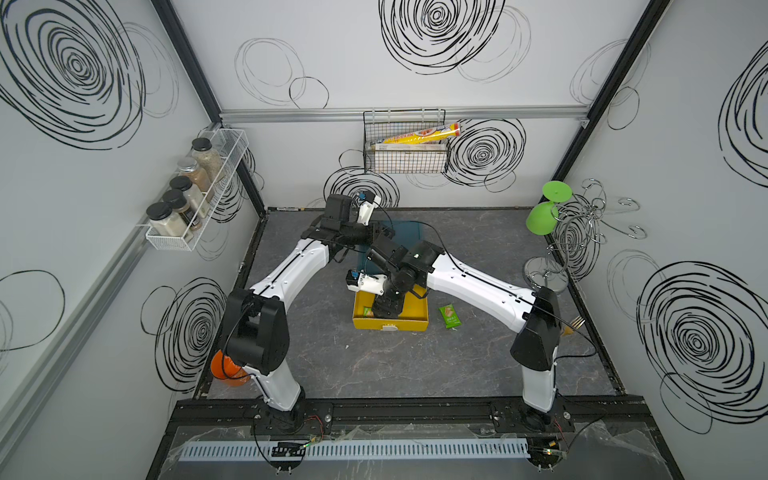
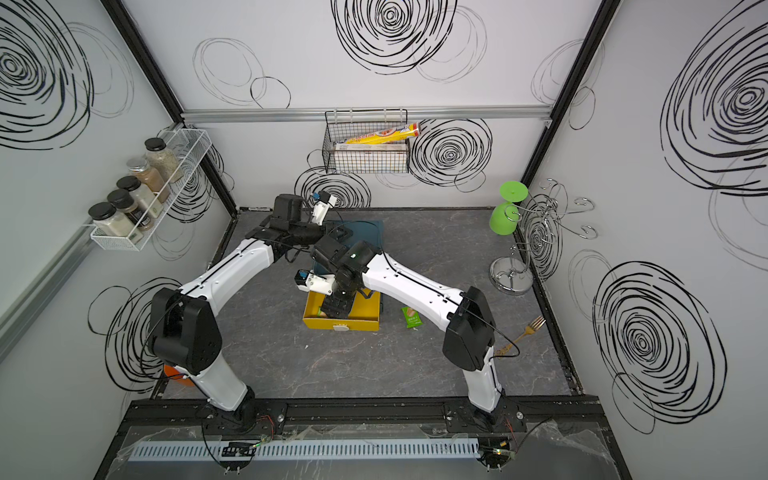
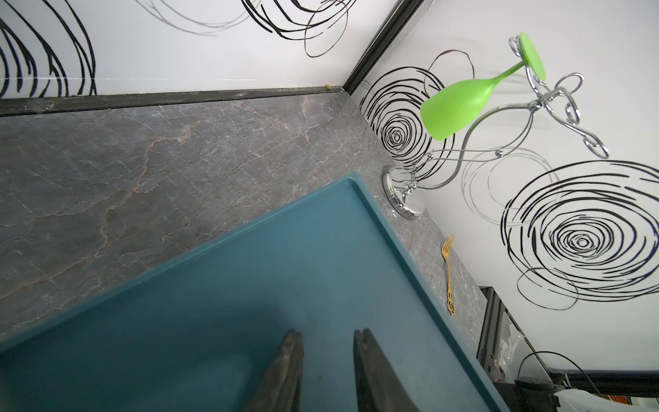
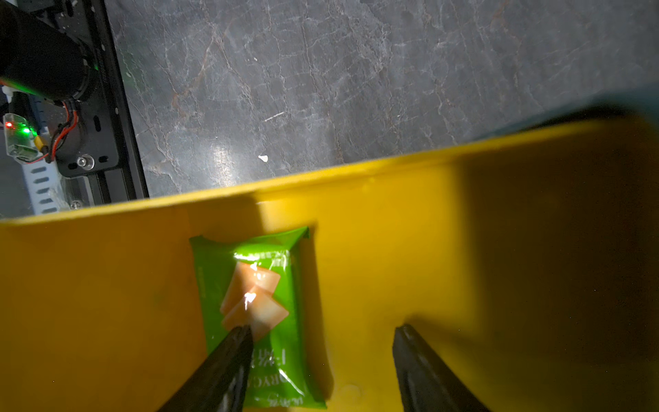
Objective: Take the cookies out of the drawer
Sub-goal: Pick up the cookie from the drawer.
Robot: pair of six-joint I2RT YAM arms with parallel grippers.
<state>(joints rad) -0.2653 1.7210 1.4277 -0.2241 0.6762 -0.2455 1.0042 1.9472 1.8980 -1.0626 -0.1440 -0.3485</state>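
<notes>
One green cookie packet lies in the yellow drawer under my right claw, spread wide; second green packet on the surface beside it. Left claw, slightly parted, empty, over teal tray.

Bright green cookie packet, yellow drawer, grey marbled table, black-swirled white walls

The drawer is sitting mid-table, in front of the tray. One cookie packet is lying inside it, at its left; a second cookie packet is lying on the table just right of the drawer. The glass stand is standing by the right wall, the fork lying nearer the front. The jar shelf is hanging on the left wall, the wire basket on the back.
</notes>
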